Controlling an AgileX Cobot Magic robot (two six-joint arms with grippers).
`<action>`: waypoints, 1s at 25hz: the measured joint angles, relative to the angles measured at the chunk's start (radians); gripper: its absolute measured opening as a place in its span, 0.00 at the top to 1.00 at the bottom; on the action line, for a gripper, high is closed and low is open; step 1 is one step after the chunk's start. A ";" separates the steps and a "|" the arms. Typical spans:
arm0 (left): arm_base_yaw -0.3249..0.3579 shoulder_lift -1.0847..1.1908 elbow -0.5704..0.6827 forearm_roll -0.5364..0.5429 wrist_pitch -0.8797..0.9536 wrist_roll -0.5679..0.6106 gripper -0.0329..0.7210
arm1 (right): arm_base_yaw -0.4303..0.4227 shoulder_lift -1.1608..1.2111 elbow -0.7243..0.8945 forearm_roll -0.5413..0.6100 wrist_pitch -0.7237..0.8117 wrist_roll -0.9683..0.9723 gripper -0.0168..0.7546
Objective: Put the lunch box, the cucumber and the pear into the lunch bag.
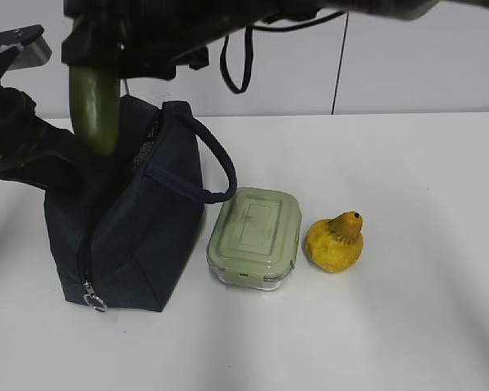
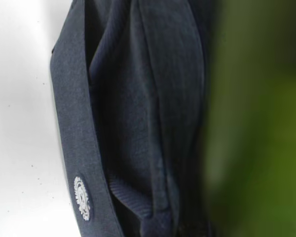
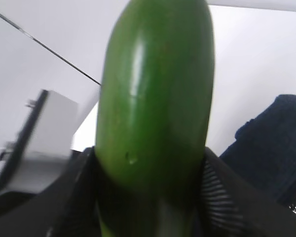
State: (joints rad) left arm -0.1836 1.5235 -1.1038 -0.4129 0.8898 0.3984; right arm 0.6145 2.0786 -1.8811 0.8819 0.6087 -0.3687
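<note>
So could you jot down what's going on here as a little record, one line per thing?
cucumber: hanging upright over the bag's open top, held by the right gripper
lunch bag: dark navy, standing on the white table, top open
left gripper: at the bag's left side, seemingly holding the bag open; jaws not visible
lunch box: green lid, on the table right of the bag, not yet packed
pear: yellow, on the table right of the lunch box, not yet packed
</note>
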 joint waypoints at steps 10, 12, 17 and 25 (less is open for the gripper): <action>0.000 0.000 0.000 0.000 0.001 0.000 0.96 | 0.000 0.060 0.007 -0.348 0.059 0.146 0.43; 0.000 0.000 0.000 0.000 0.001 0.000 0.96 | 0.000 0.060 0.003 -0.355 0.078 0.146 0.39; 0.000 0.000 0.000 0.000 0.001 0.000 0.96 | -0.021 0.060 -0.063 -0.401 0.207 0.146 0.16; 0.000 0.000 0.000 0.000 0.001 0.000 0.96 | -0.136 -0.068 -0.094 -0.699 0.412 0.243 0.18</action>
State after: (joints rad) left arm -0.1836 1.5235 -1.1038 -0.4129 0.8907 0.3984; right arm 0.4788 2.0104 -1.9749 0.1833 1.0209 -0.1252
